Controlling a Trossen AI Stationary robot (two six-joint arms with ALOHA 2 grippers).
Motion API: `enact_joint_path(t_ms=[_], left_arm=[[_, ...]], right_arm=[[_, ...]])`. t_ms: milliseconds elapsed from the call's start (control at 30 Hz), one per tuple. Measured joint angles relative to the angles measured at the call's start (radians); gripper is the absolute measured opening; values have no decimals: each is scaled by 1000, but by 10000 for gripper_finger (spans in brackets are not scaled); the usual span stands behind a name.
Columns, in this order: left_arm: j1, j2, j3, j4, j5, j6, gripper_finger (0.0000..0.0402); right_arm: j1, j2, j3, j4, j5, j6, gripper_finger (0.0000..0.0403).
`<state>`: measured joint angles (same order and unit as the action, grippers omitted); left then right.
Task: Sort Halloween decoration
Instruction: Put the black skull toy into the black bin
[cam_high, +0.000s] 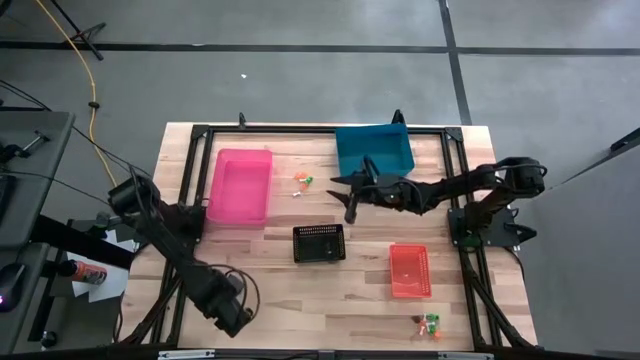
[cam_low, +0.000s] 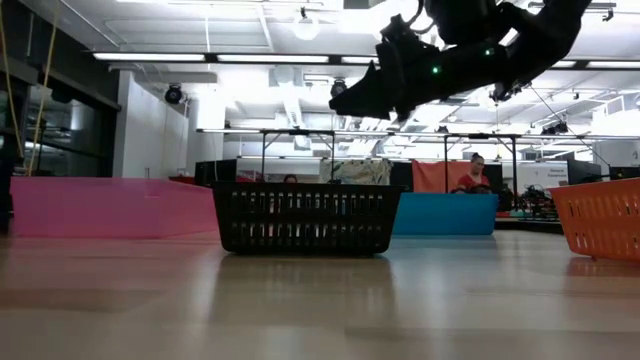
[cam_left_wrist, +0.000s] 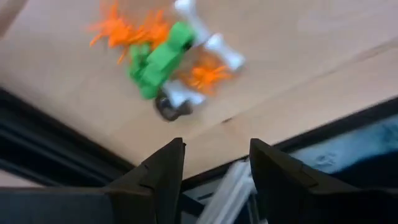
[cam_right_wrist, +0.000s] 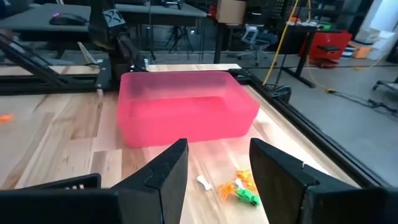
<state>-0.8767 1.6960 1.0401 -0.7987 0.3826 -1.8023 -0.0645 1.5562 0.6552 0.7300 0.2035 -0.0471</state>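
So the right gripper (cam_high: 350, 200) hangs above the table between the blue bin (cam_high: 373, 150) and the black basket (cam_high: 319, 243), fingers parted, holding nothing. The Halloween decoration (cam_right_wrist: 231, 186) it's facing, small glossy plastic orange, green and white bits, lies just ahead of those fingers, near the translucent pink bin (cam_high: 240, 186). Another small pile sits by the table's near edge, past the orange basket (cam_high: 409, 271). Left gripper (cam_high: 233, 318) moves low at that edge too, also apart and empty.

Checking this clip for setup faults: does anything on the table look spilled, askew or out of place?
Nothing looks damaged. The trinkets lie loose in three small heaps on the bare table, one between the pink bin and blue bin, another below the red bin, the third under the left gripper.
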Motion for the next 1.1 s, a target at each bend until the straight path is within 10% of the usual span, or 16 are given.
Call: enact_joint_path(t_ms=[1100], left_arm=[[-107,96,-14,11,-125,-125,170]], right_arm=[[-8,0,0,-8,-62,40,167]])
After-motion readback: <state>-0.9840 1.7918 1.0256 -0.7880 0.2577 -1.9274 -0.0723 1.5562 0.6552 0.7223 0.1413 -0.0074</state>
